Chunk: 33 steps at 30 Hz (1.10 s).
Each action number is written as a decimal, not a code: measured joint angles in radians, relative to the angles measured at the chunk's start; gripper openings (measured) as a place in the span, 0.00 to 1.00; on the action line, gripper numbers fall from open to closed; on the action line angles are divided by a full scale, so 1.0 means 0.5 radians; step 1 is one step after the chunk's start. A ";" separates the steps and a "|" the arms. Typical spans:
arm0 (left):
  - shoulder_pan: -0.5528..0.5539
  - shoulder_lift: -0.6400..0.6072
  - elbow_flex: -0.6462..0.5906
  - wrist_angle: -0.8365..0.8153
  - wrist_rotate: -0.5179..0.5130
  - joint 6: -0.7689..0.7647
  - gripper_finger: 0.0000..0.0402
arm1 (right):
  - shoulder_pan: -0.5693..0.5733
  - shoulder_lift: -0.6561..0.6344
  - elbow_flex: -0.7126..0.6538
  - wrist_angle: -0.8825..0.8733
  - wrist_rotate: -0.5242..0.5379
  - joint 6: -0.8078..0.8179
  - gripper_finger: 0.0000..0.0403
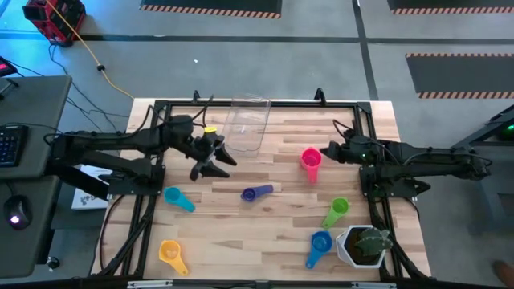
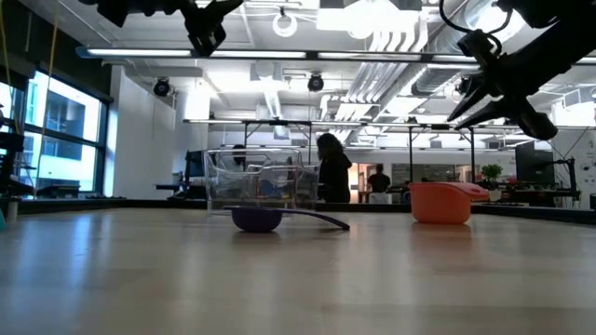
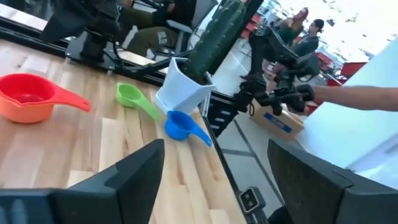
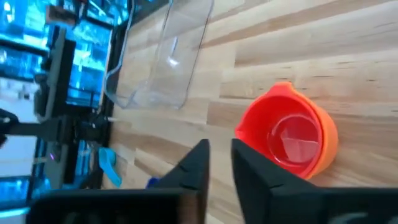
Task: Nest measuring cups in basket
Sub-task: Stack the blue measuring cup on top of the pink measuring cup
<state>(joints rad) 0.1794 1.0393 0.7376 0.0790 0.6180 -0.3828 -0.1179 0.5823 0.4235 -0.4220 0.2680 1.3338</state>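
The clear basket (image 1: 246, 122) (image 4: 165, 62) stands at the far middle of the table. Six cups rest on the wood: pink (image 1: 311, 158) (image 4: 289, 134), purple (image 1: 257, 193) (image 2: 256, 219), teal (image 1: 178, 198), green (image 1: 337, 210) (image 3: 134, 96), blue (image 1: 320, 243) (image 3: 180, 124) and yellow-orange (image 1: 171, 254). My left gripper (image 1: 210, 160) (image 3: 217, 168) hovers wide open, just left of the basket's near end. My right gripper (image 1: 328, 151) (image 4: 221, 152) hangs above the table just right of the pink cup, with a narrow gap between its fingers, and touches nothing.
A white pot with a green plant (image 1: 365, 245) (image 3: 183, 87) stands at the near right corner, beside the blue cup. A dark frame (image 1: 161, 108) rims the table. Bare wood lies between the purple cup and the basket. People show in the room beyond.
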 joint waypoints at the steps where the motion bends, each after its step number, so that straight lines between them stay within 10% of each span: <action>1: 0.006 0.000 0.000 -0.003 0.002 0.004 0.70 | 0.000 0.000 0.000 0.042 0.010 0.022 0.24; 11: 0.011 0.000 0.000 -0.001 -0.239 0.038 0.71 | 0.000 0.083 0.047 0.977 -0.390 -0.211 0.64; 24: -0.011 0.000 0.000 0.000 -0.704 -0.105 0.71 | 0.003 0.923 1.060 -0.084 -1.467 -1.140 0.65; 33: -0.012 0.000 0.001 -0.001 -0.745 -0.006 0.71 | 0.241 1.503 1.722 -0.819 -1.563 -1.766 0.65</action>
<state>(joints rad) 0.1734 1.0393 0.7380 0.0784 0.2455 -0.3858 0.0023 1.3339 1.2846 -0.8317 -0.5138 0.4509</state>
